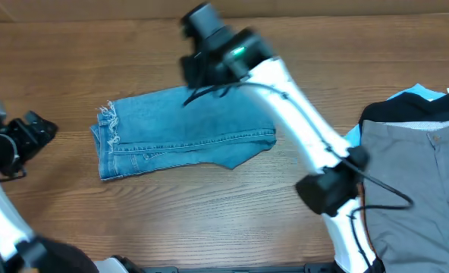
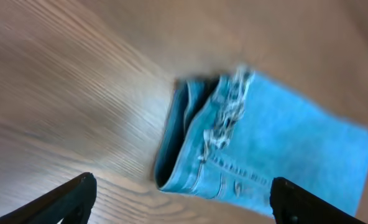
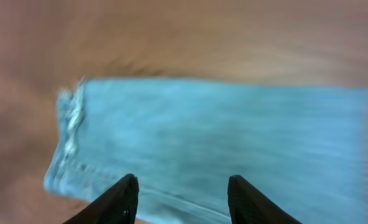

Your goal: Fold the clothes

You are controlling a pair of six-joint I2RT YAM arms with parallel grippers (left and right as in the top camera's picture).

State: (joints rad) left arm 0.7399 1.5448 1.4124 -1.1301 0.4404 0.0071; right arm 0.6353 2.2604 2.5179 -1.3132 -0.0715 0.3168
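The light-blue jeans (image 1: 179, 130) lie folded into a rectangle on the wooden table, frayed whitish hems at the left end (image 1: 108, 121). In the left wrist view the jeans (image 2: 271, 155) show their folded edge and frayed hems. My left gripper (image 2: 181, 202) is open and empty, off the jeans' left end, by the table's left edge (image 1: 27, 136). My right gripper (image 3: 181, 196) is open and empty, above the jeans (image 3: 221, 137); in the overhead view the right gripper (image 1: 209, 45) sits over their far edge.
Grey-beige trousers (image 1: 414, 189) lie at the right edge of the table (image 1: 209, 212), with a black garment (image 1: 414, 110) behind them. The right arm (image 1: 300, 129) crosses above the jeans' right end.
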